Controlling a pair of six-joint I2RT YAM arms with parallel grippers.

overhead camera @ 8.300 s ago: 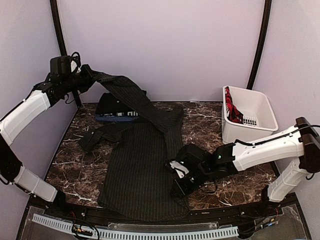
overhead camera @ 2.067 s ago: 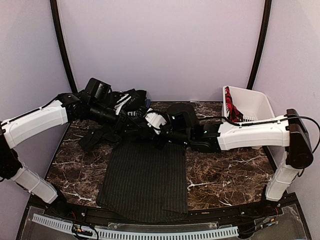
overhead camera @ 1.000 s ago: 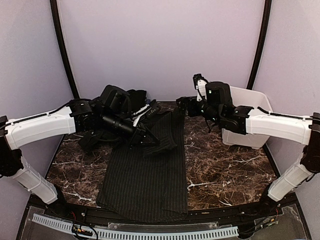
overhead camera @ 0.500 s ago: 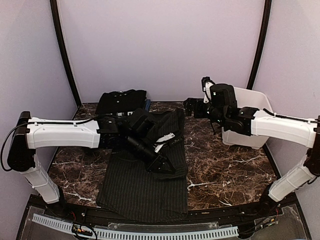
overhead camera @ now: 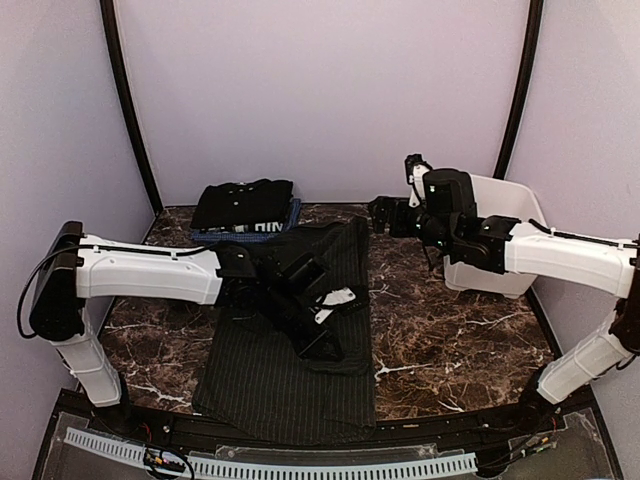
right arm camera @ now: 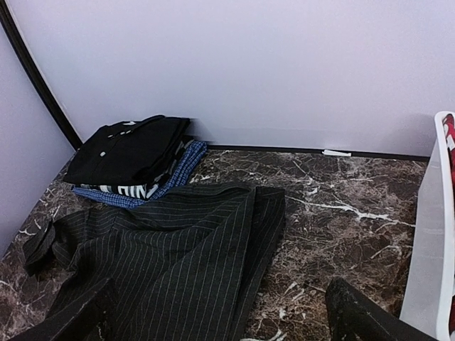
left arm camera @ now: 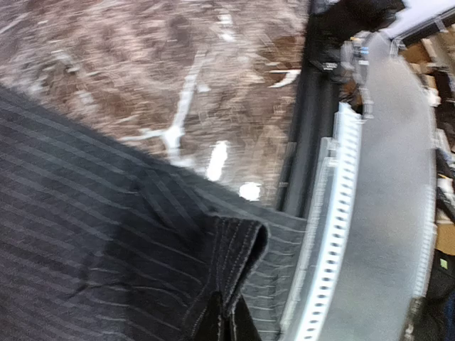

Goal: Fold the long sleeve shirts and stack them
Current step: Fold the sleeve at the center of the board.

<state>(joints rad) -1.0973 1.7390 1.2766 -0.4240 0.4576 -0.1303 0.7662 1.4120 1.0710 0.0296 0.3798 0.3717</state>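
Left gripper (left arm camera: 222, 323) jaws clamped on pinstriped shirt (overhead camera: 290, 385) fold, over worktop (overhead camera: 450, 330). Right gripper (overhead camera: 385, 216) jaws wide apart, empty, raised beside basket (overhead camera: 538, 222).

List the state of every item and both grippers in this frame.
pinstripe shirt: body flat on the table, one sleeve lifted in a fold.
black shirt: folded, on top of the blue shirt.
blue shirt: folded, under the black shirt.
basket: upright, red cloth inside.
left gripper: jaws shut on the pinstripe shirt.
right gripper: jaws open, holding nothing.
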